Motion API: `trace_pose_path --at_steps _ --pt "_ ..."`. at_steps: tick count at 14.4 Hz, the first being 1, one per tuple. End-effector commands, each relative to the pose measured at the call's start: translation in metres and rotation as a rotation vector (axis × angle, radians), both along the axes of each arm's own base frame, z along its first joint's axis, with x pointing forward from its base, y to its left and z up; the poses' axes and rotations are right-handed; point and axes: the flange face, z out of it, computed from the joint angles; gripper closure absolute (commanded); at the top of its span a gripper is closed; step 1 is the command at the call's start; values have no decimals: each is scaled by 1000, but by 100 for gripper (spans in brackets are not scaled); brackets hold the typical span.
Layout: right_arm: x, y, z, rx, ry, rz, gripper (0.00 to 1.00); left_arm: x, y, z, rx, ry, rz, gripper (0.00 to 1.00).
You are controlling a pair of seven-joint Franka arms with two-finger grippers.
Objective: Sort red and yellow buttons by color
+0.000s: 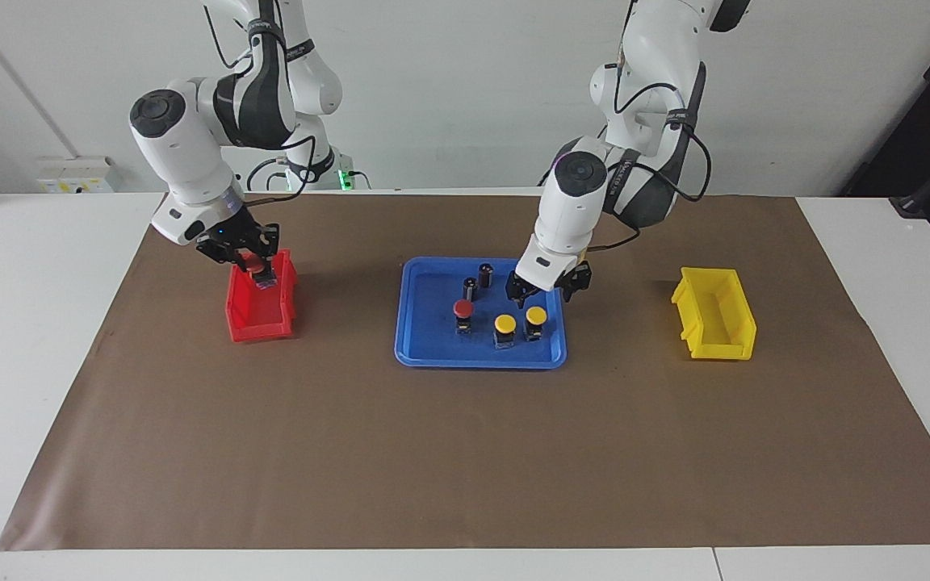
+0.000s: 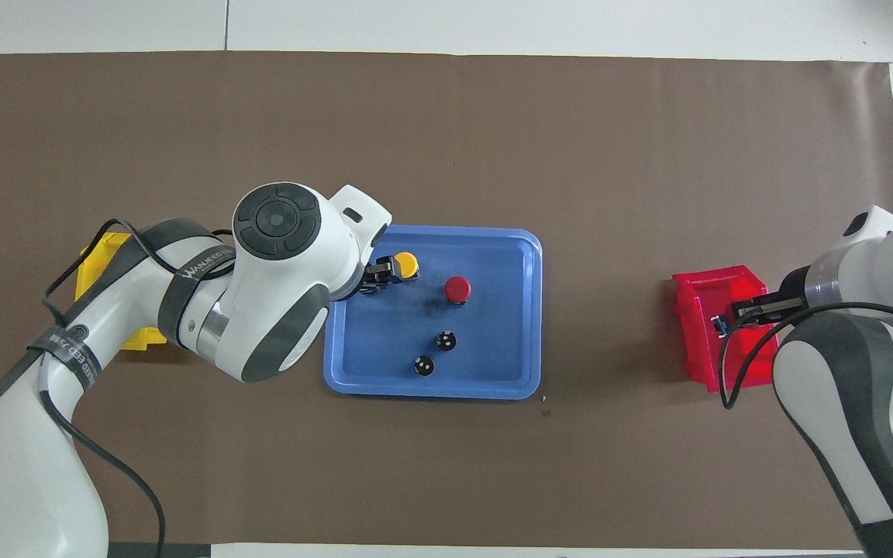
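Red bin (image 1: 259,305): my right gripper (image 1: 249,260) hangs over it, fingers clamped on a red button (image 1: 254,263); I'd release low, inside the walls.
Tray (image 1: 426,347): holds one red button (image 1: 462,309) and two yellow buttons (image 1: 504,324).
Left gripper (image 1: 547,292): above a yellow button (image 1: 536,315), fingers spread; I'd centre before closing.
Yellow bin (image 1: 715,323): awaits.

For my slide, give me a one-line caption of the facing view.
Right gripper holds a red button over the red bin; left gripper hovers over the blue tray.
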Motion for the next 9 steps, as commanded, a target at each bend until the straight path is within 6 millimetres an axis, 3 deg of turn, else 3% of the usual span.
trace_pose_path --at_steps 1,5,9 --pt "-15 -16 -14 2 -25 -6 94 1 -2 1 0 -39 6 9" --pt "-24 -25 -31 -4 -29 -26 94 5 -4 3 -23 -64 9 11" --pt "-31 -25 -51 -8 -33 -32 94 8 -8 -19 -4 -60 12 12"
